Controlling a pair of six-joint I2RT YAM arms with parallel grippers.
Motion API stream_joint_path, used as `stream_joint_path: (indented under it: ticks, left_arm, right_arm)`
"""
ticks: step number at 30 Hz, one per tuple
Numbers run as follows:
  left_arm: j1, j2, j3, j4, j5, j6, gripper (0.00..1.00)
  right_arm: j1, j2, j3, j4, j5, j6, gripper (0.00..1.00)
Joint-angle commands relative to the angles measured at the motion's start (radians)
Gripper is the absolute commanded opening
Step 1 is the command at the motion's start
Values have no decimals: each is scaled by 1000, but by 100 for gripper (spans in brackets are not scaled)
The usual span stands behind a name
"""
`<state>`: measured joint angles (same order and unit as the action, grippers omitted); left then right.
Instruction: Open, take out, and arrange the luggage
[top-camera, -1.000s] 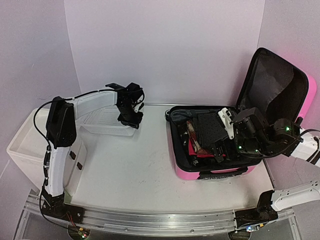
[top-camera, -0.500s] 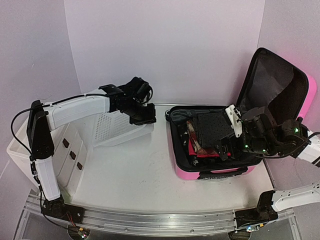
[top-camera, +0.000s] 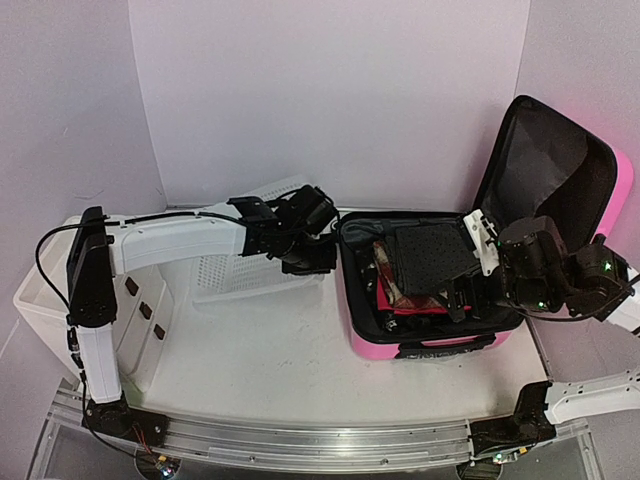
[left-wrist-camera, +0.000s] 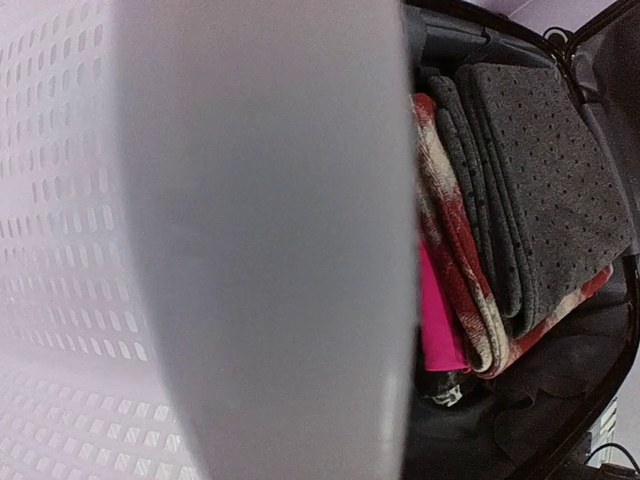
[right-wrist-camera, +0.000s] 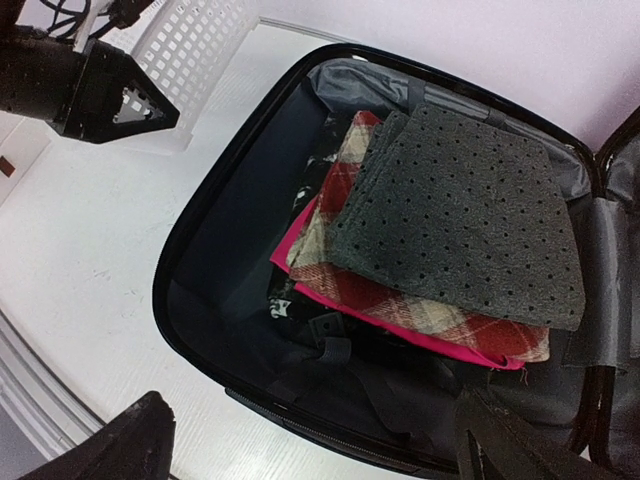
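We are logging the left arm reaching low and nearly straight across the table (top-camera: 270, 370). Its left gripper (top-camera: 308, 252) is narrowed onto the end of the white mesh basket (top-camera: 240, 272) and is holding it tilted. In the left wrist view the basket's wall is filling the left of the picture, blurred, so we are not seeing the fingers themselves. The right arm is doubling back from the right side with its wrist pitched downward. The right gripper (right-wrist-camera: 310, 430) is hanging with its jaws spread wide and nothing between them. The luggage (top-camera: 375, 348) is lying directly beneath that right gripper and just to the right of the left gripper; we cannot tell whether the left gripper is touching its rim. The base is resting flat with its mouth facing up, and the lid (top-camera: 545, 160) is standing up behind and to the right of the right gripper, black lining facing the arms. Under the right gripper the base is holding a folded stack: a grey dotted cloth (right-wrist-camera: 460, 200) on top, a red-and-cream plaid cloth (right-wrist-camera: 400, 300) below it, a pink item (right-wrist-camera: 330, 285) beneath, and black straps (right-wrist-camera: 330, 355) nearest the fingertips. The long axis appears to be running near-to-far, along the hinged right side.
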<state>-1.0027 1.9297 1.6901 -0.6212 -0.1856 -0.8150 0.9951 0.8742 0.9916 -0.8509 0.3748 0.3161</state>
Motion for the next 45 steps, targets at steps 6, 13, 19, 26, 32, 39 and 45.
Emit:
stream_joint_path:
  ticks: [6,13,19,26,32,39,45]
  left_arm:
    - [-14,47,-5,59,133,-127,49]
    - [-14,-43,7,68,225,228,80]
    - [85,-225,-130,21,369,475,87]
    - [387,-226,-226,-154,487,617,64]
    - [386,-57,-158,-295,402,668,50]
    - [234,-38,-185,-268,442,563,45]
    - [132,-14,-166,-165,503,461,47]
  right_arm:
    - [-4,8,1,15,2,10,98]
    - [-3,32,-4,15,0,12,98]
    - [-4,60,-1,15,-12,9,98]
    - [-3,87,14,19,-30,8,98]
    - [-3,88,24,21,-38,18,98]
    - [-3,118,36,20,-10,10,98]
    - [-3,155,50,26,-15,5,98]
